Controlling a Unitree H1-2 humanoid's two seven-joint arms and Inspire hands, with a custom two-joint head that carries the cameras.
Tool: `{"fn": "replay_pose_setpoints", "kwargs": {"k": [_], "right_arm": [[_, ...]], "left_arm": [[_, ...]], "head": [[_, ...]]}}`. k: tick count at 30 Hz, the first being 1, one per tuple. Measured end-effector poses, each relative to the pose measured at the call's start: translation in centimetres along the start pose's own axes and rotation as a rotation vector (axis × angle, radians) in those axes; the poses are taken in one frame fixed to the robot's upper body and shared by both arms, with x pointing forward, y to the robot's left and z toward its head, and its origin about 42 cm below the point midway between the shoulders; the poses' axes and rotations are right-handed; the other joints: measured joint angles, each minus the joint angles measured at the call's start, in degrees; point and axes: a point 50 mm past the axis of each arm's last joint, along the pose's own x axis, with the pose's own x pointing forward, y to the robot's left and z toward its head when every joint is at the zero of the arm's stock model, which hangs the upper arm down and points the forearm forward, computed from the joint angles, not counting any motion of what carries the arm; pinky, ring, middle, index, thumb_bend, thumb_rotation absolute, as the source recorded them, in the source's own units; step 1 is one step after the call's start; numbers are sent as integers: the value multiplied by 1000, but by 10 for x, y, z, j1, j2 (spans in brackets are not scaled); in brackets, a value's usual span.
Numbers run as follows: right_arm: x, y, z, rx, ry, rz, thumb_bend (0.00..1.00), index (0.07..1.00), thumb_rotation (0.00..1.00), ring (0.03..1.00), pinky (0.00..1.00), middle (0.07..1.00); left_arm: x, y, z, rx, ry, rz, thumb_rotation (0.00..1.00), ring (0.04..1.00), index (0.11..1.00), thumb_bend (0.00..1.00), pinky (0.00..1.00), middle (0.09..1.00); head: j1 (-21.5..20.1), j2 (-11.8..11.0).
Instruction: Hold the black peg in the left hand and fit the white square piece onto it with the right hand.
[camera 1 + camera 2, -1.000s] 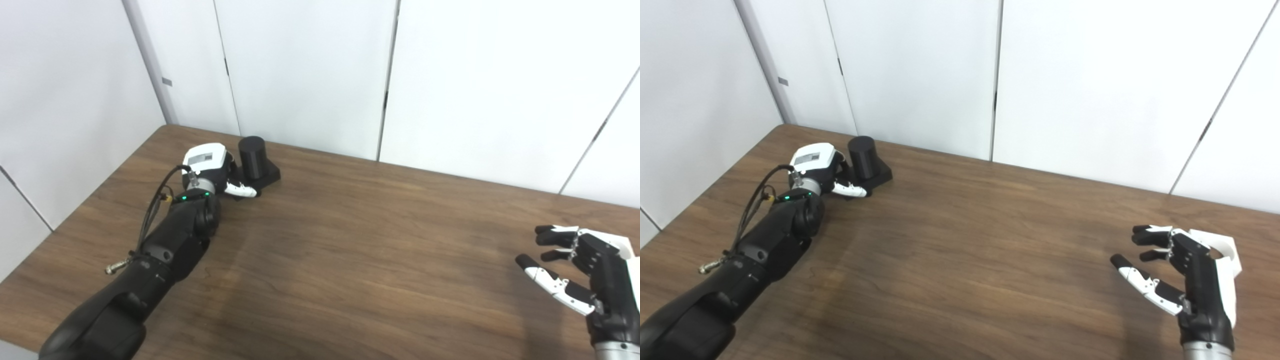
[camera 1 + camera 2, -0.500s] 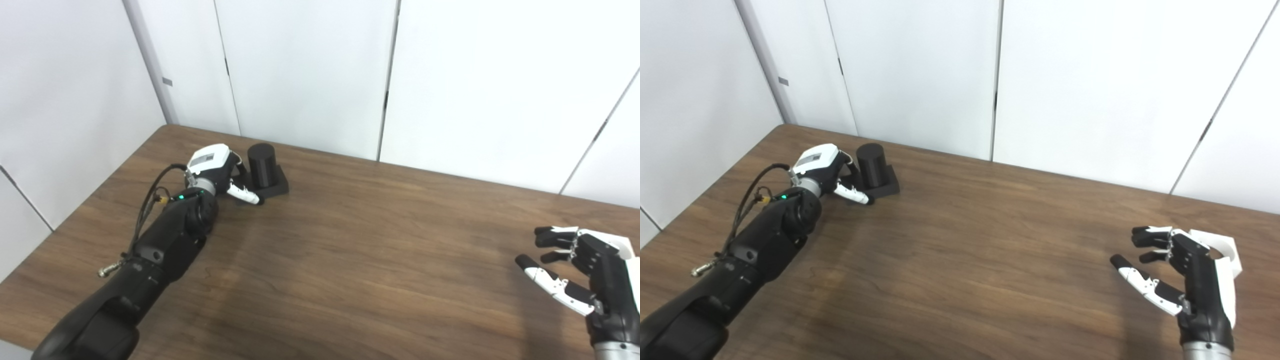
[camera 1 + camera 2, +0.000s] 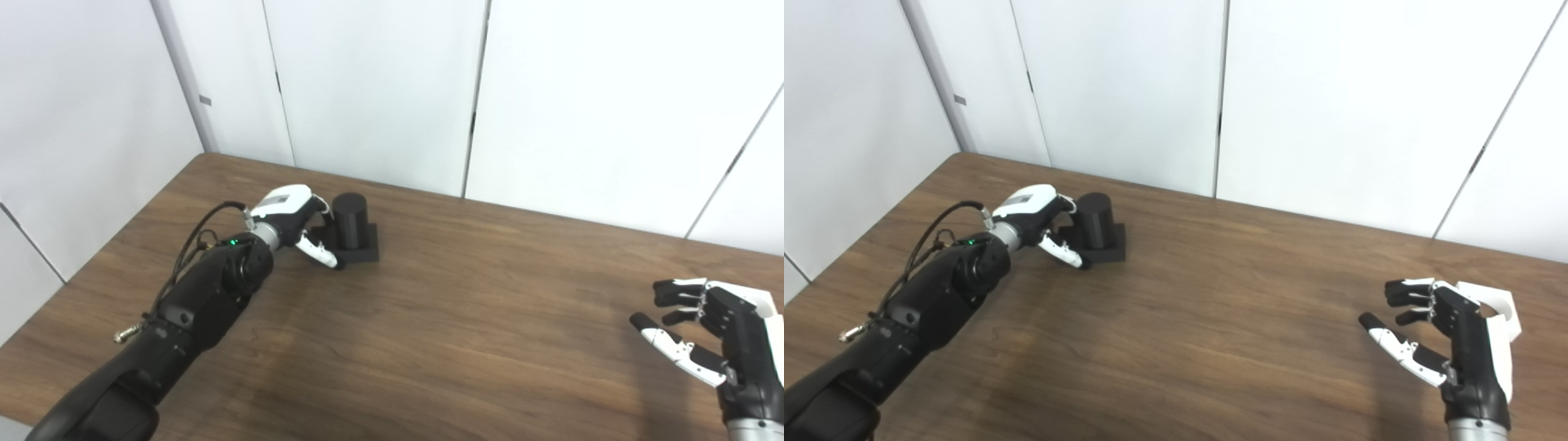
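Observation:
The black peg (image 3: 350, 219), a short cylinder on a square black base, stands upright on the back left part of the table. My left hand (image 3: 288, 211) is shut on it, fingers curled behind the cylinder and thumb lying along the front of the base. My right hand (image 3: 1451, 331) hovers open at the far right, fingers spread and pointing left, holding nothing. The white square piece (image 3: 1497, 305) with a round hole lies just behind that hand and is partly hidden by it.
The brown wooden table (image 3: 459, 318) runs up to white wall panels (image 3: 380, 92) at the back and left. A black cable (image 3: 196, 245) loops off my left wrist.
My left hand has slid to the right and toward me with the black peg in it, turning a little. The right hand and the white piece have stayed put.

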Motion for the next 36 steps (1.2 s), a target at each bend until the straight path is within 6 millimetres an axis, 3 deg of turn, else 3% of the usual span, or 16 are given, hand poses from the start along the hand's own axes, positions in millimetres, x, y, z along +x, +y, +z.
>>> {"fn": "replay_pose_setpoints", "kwargs": {"k": [3, 9, 16, 36], "right_arm": [[0, 0, -1, -2, 3, 0, 496, 489, 118, 566, 435, 606], [0, 1, -2, -4, 7, 0, 495, 490, 119, 576, 444, 613], [0, 0, -2, -4, 7, -2, 495, 490, 118, 587, 459, 617], [0, 0, -2, -7, 6, -8, 495, 490, 119, 584, 451, 612]], "left_arm": [[-3, -4, 5, 4, -46, 2, 64, 928, 487, 525, 867, 878], [-6, -9, 21, 24, -184, -47, 70, 940, 489, 523, 826, 883], [-10, -21, 57, 44, -353, -111, 70, 936, 491, 523, 842, 887], [-18, -54, 112, 52, -570, -117, 71, 929, 491, 523, 846, 894]], "head": [[-1, -1], [-2, 2], [-8, 4], [-18, 9]]}}
